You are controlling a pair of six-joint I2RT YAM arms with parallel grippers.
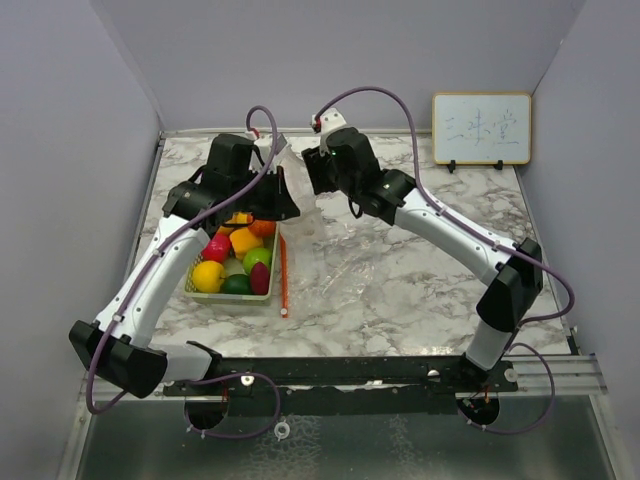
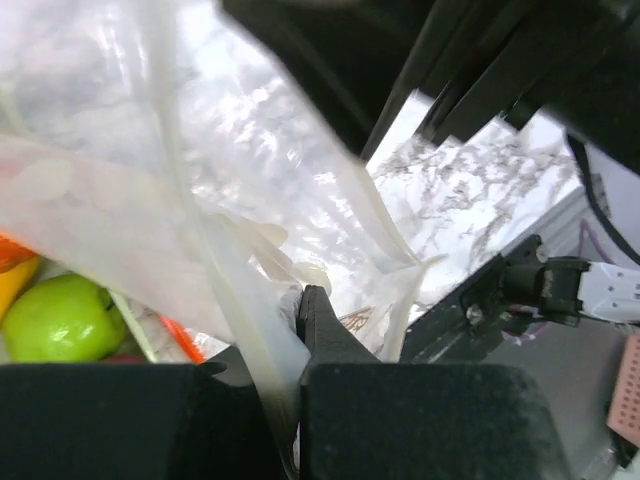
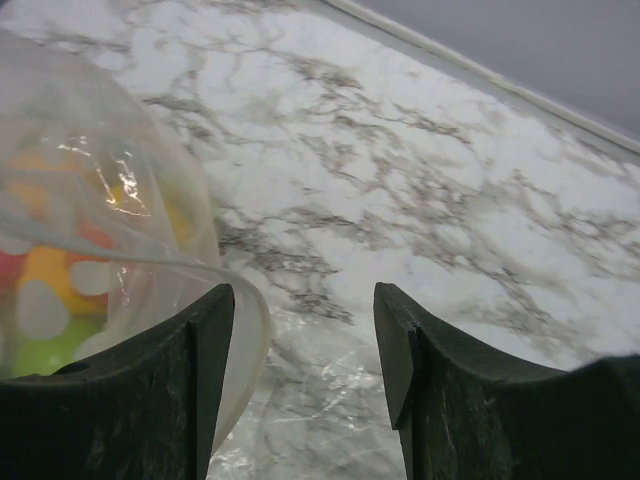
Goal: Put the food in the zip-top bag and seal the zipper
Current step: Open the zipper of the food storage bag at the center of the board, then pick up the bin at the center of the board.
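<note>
Your pale green basket (image 1: 228, 298) holds the toy food (image 1: 236, 262), with the clear zip-top bag (image 1: 330, 265) just beside it. Farther back, your left gripper (image 2: 300, 300) pinches the bag's lifted edge above the food, while your right gripper (image 3: 303, 300) stands parted beside the bag's rim.

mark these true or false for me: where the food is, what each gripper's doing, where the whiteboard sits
1. The food sits in the basket. True.
2. The left gripper is open and empty. False: it is shut on the clear bag.
3. The right gripper has its jaws apart with nothing between them. True.
4. The whiteboard lies flat in the middle of the table. False: it stands upright at the far right, by the wall.
</note>
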